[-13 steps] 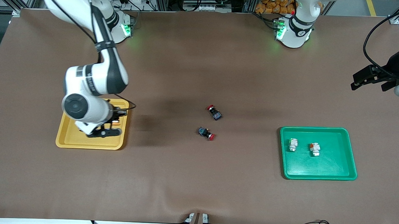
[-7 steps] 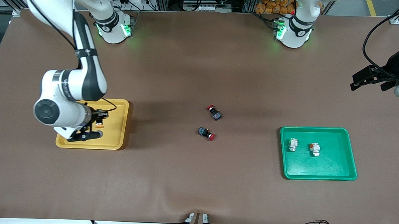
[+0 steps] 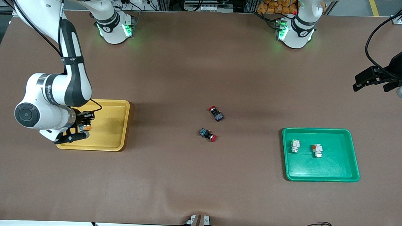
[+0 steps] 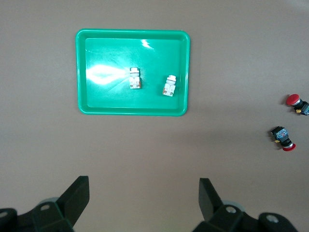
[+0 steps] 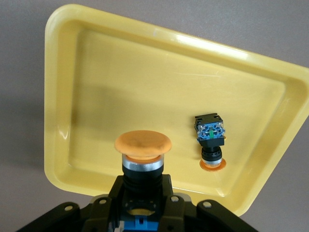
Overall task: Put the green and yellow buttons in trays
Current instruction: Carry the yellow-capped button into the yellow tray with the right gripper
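My right gripper (image 3: pixel 81 127) (image 5: pixel 142 186) is shut on a black-bodied button with a yellow-orange cap (image 5: pixel 143 144) (image 3: pixel 87 125). It holds the button over the part of the yellow tray (image 3: pixel 111 133) (image 5: pixel 120 87) toward the right arm's end of the table. A second yellow-capped button (image 5: pixel 211 137) lies on its side in that tray; the arm hides it in the front view. Two white buttons (image 3: pixel 295 145) (image 3: pixel 317 150) (image 4: pixel 135 79) (image 4: pixel 169 85) lie in the green tray (image 3: pixel 319 172) (image 4: pixel 101 104). My left gripper (image 3: pixel 356 83) (image 4: pixel 144 188) waits open over bare table at the left arm's end.
Two black-blue switches with red caps (image 3: pixel 216 113) (image 3: pixel 208 134) (image 4: pixel 295 102) (image 4: pixel 282 137) lie mid-table between the trays. The brown mat covers the whole table, and cables and racks run along the edge by the arm bases.
My right arm has carried the yellow-capped button across the yellow tray toward the right arm's end of the table. The left arm and all other buttons have stayed put.
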Available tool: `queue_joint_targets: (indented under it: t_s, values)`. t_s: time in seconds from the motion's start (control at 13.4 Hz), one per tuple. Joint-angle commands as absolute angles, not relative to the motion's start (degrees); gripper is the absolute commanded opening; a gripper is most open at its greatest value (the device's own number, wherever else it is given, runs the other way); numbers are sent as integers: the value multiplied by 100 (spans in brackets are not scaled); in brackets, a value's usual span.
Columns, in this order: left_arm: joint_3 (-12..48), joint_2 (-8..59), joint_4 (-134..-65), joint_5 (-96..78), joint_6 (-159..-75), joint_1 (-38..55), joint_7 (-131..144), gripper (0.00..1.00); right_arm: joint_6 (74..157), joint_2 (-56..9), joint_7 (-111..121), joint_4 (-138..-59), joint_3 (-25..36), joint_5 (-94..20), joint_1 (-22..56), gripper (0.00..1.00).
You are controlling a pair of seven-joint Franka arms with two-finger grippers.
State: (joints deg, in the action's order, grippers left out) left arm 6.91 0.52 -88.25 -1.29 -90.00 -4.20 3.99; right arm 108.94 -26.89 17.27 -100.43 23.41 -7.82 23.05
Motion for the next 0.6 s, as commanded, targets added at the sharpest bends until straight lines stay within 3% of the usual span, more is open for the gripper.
queue_joint_targets:
  t_s: [0.0, 0.52]
  values:
    - [712, 79, -8754, -123, -8912, -422, 501, 100, 10977, -2601, 1740, -10125, 2276, -721, 2268, 0]
    - [712, 88, -8754, -123, -8912, -422, 501, 100, 11978, -3488, 1925, -10125, 2206, -826, 2206, 0]
